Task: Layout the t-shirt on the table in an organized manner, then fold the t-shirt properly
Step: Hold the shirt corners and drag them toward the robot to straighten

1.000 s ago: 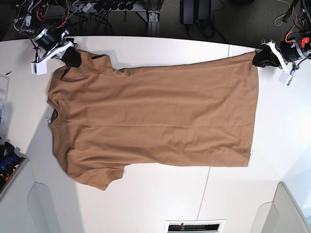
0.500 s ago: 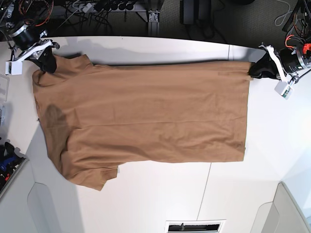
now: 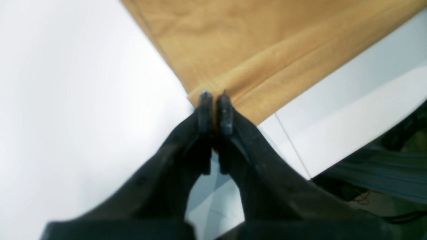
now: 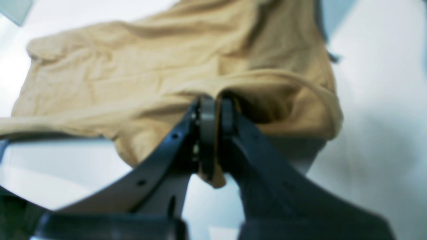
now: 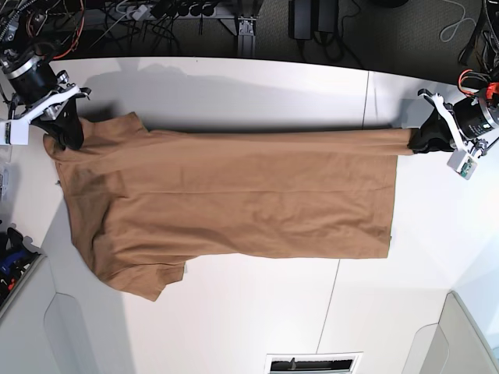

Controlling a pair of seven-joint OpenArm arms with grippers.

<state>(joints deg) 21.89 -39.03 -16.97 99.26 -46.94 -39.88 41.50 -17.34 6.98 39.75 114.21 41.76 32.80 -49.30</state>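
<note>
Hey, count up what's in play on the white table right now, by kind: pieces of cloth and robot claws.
Cloth: 1, the t-shirt, tan-brown, spread on the table
Claws: 2, the left claw and the right claw, each shut on an edge of the shirt
Total: 3

Beyond the far edge, dark floor (image 5: 366, 35) crossed by a tangle of black cables (image 5: 168, 14). A grey metal upright (image 5: 247, 31) at far centre, with a black box (image 5: 313, 19) just right of it. A pale cable loop (image 5: 458, 22) at far right. Red and dark wiring (image 5: 54, 12) bunched at far left. At near centre, a white-framed vent slot (image 5: 313, 363). At near left, a pale grey panel (image 5: 39, 327) with a rounded cutout, and blue-and-black items (image 5: 11, 253) at the left edge, too small to identify. Another pale grey panel (image 5: 460, 335) at near right.
</note>
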